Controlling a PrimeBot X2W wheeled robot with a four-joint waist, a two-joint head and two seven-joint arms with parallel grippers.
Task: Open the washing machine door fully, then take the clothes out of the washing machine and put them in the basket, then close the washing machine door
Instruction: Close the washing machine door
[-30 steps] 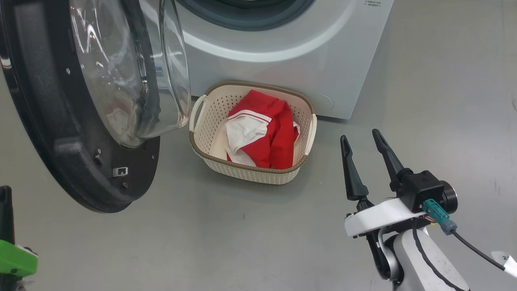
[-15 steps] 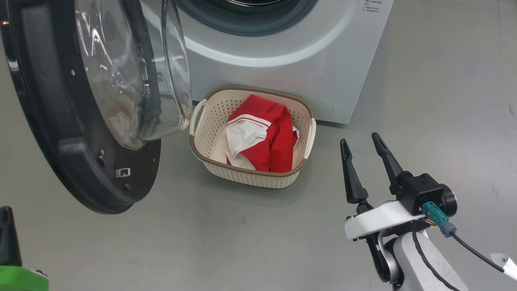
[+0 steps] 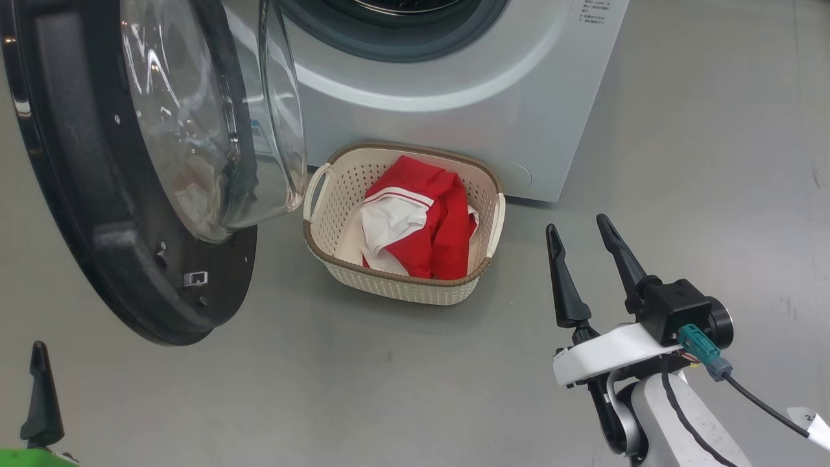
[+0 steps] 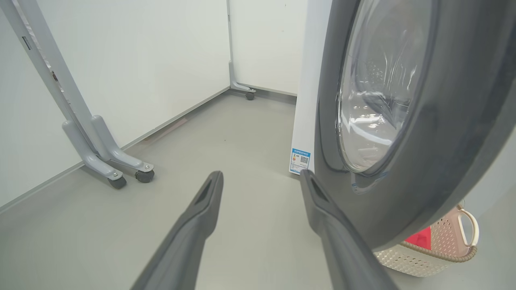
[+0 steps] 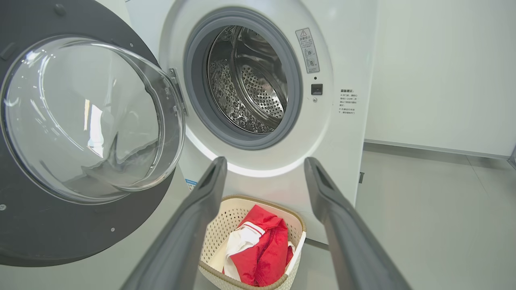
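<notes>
Our left gripper (image 4: 262, 173) is spread and empty, one finger just beside the outer face of the washing machine door (image 4: 443, 121), possibly touching; our right gripper (image 3: 577, 224) is also spread and empty. The clothes (image 3: 434, 220) lie in the basket (image 3: 402, 277) in front of the washing machine (image 3: 454, 117). We judge the swung-out door rigid, weighty and slick: push flat on the free edge of its black rim, not the glass.
</notes>
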